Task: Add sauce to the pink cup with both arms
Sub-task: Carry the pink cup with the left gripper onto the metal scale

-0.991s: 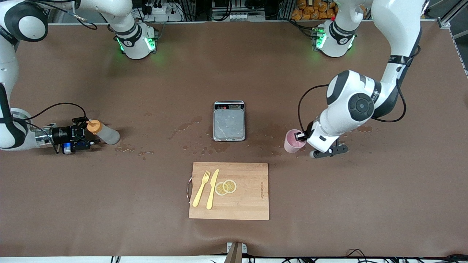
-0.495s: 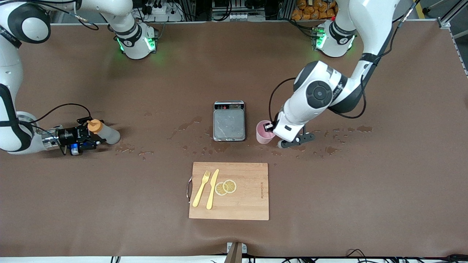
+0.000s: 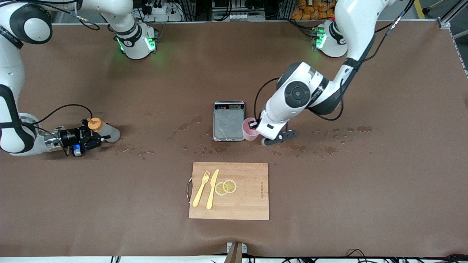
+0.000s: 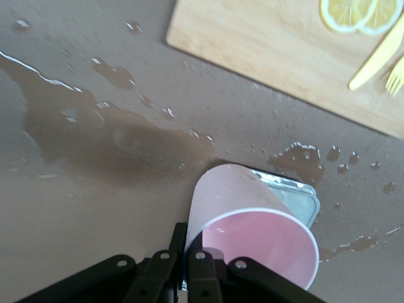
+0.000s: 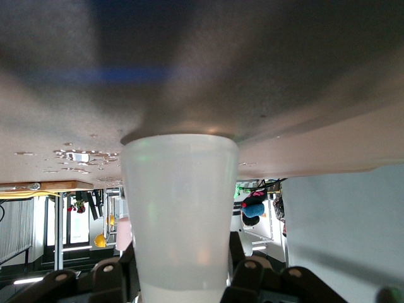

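Note:
The pink cup [image 3: 249, 131] hangs tilted in my left gripper [image 3: 255, 126], well above the table beside the scale. In the left wrist view the gripper [image 4: 188, 249] is shut on the rim of the cup [image 4: 240, 196], one finger inside and one outside. The sauce bottle [image 3: 106, 132], whitish with an orange cap [image 3: 94, 124], stands on the table at the right arm's end. My right gripper [image 3: 98, 132] is low at the table and closing around its body. In the right wrist view the fingers of the gripper [image 5: 183, 252] are on both sides of the bottle [image 5: 180, 196].
A small metal scale [image 3: 229, 122] sits mid-table and also shows in the left wrist view [image 4: 297, 189]. A wooden cutting board [image 3: 248, 197] nearer the front camera carries a yellow fork [image 3: 201, 183], a knife [image 3: 212, 188] and lemon slices [image 3: 225, 187]. Wet patches [image 3: 329, 149] spot the table.
My left arm has carried the pink cup from the left arm's end of the table over to the scale. My right gripper has slid a little farther onto the sauce bottle.

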`<state>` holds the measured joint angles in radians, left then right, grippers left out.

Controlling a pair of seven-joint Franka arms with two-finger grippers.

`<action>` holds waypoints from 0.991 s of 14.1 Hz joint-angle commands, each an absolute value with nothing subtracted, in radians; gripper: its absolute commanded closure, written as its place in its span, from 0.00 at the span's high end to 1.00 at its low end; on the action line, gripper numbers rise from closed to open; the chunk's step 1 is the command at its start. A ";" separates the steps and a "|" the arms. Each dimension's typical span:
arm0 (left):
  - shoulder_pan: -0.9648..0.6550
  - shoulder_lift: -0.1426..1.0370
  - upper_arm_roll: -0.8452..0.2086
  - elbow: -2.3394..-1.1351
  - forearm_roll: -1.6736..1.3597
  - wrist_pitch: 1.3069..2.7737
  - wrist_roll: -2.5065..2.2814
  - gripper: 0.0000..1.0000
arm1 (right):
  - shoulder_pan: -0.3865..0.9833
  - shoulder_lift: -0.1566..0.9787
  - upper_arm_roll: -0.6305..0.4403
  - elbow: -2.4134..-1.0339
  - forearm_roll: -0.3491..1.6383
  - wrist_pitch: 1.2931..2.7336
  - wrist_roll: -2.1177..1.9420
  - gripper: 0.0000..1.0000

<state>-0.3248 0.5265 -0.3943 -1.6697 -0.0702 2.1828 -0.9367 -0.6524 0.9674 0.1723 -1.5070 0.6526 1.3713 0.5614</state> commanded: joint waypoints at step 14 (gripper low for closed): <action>-0.497 0.655 -0.374 -1.618 -0.012 2.278 -1.066 0.00 | -0.577 0.881 0.176 -1.476 0.640 1.336 0.744 0.34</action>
<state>-0.4730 0.6373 -0.3854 -1.6451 -0.0429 2.2750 -1.0479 -0.5948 0.9196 0.1767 -1.4735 0.6496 1.3574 0.6845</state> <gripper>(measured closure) 0.965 0.586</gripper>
